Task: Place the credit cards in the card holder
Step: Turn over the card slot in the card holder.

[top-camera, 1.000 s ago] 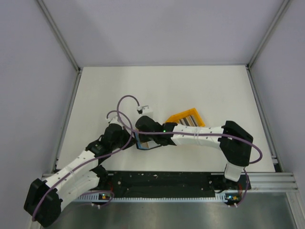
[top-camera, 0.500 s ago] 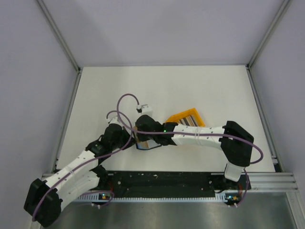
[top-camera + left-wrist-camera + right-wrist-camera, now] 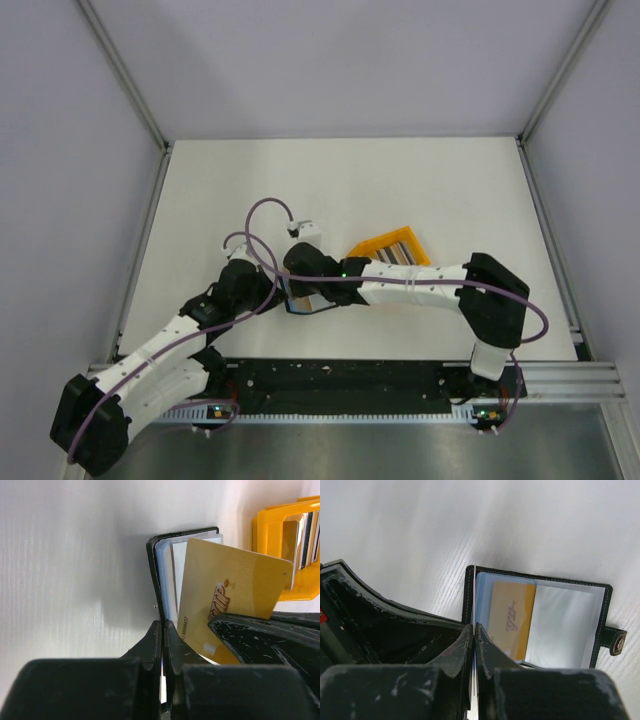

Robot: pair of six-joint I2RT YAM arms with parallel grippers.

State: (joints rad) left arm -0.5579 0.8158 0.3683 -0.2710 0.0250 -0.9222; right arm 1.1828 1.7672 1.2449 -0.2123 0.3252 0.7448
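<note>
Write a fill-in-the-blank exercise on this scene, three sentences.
1. The card holder is held ___ above the table, its pale inside showing.
2. The gold card carries the letters ___.
3. The jaws of the left gripper and the right gripper are both ___.
Missing words: open; VIP; shut.
</note>
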